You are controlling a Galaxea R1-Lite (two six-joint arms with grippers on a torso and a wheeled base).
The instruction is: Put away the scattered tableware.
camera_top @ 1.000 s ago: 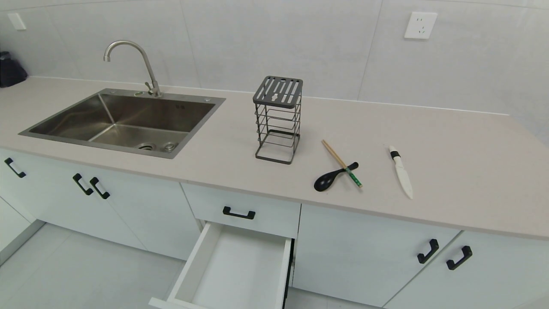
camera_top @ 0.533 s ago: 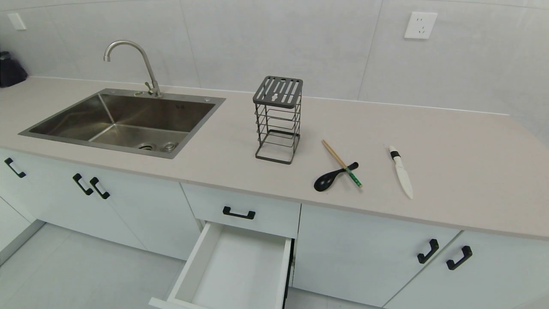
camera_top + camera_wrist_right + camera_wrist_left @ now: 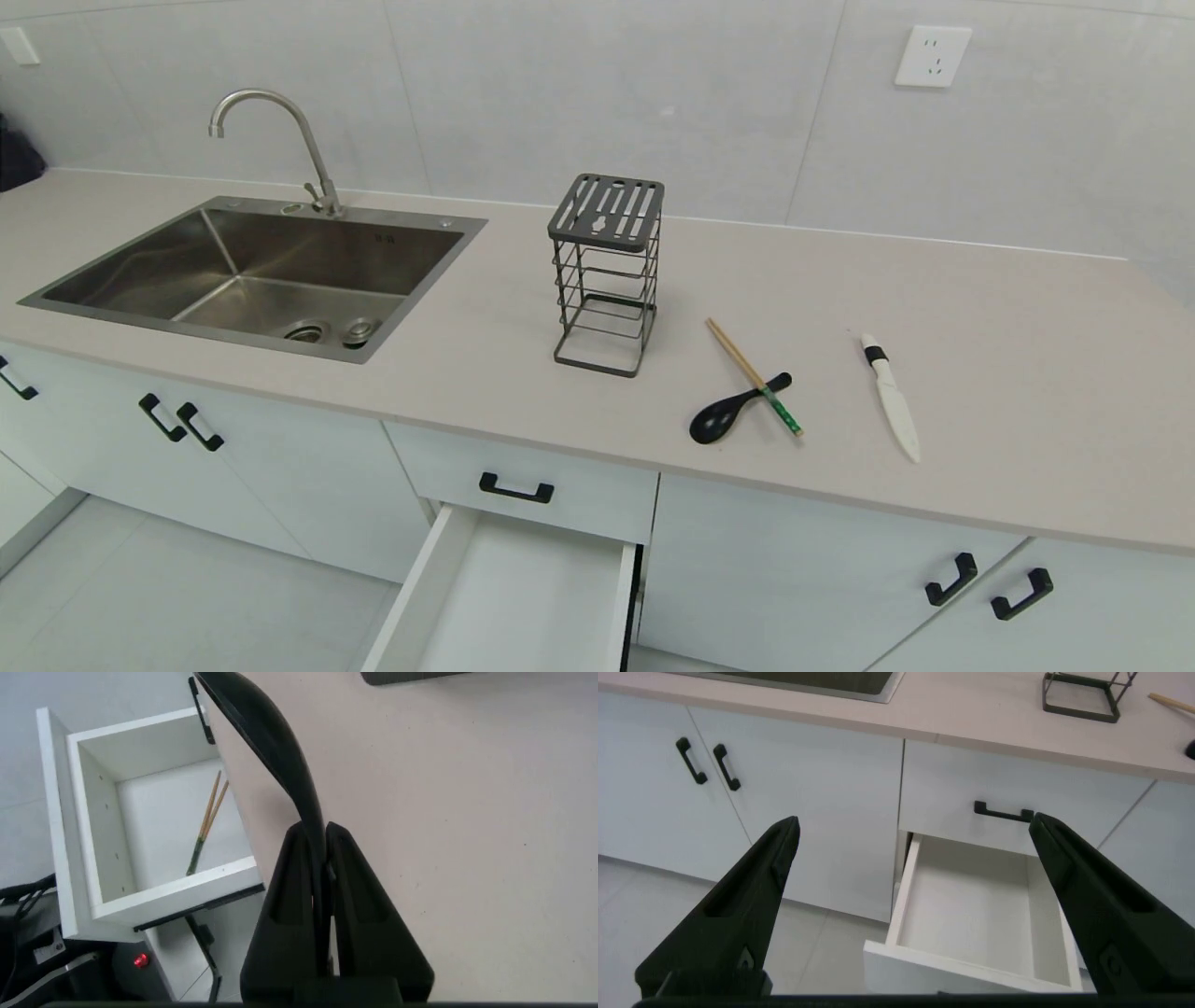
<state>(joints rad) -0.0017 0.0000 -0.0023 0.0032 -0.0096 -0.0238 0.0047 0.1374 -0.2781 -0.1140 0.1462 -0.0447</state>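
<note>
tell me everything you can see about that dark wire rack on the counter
The wire rack is a tall, narrow frame of what looks like dark grey metal. It has a flat top plate cut with long slots and one keyhole-shaped opening, horizontal wire rungs down its sides, and a rectangular wire loop as its base. It stands upright on the pale counter, between the sink and the chopsticks, apart from both. Nothing is in it.

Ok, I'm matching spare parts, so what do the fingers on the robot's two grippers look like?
The left gripper has two matte black fingers, broad at the base and tapering to narrow tips, with flat bevelled faces. The right gripper has the same matte black, angular, wedge-shaped fingers, widening toward a black base. No markings or cables are visible on either.
</note>
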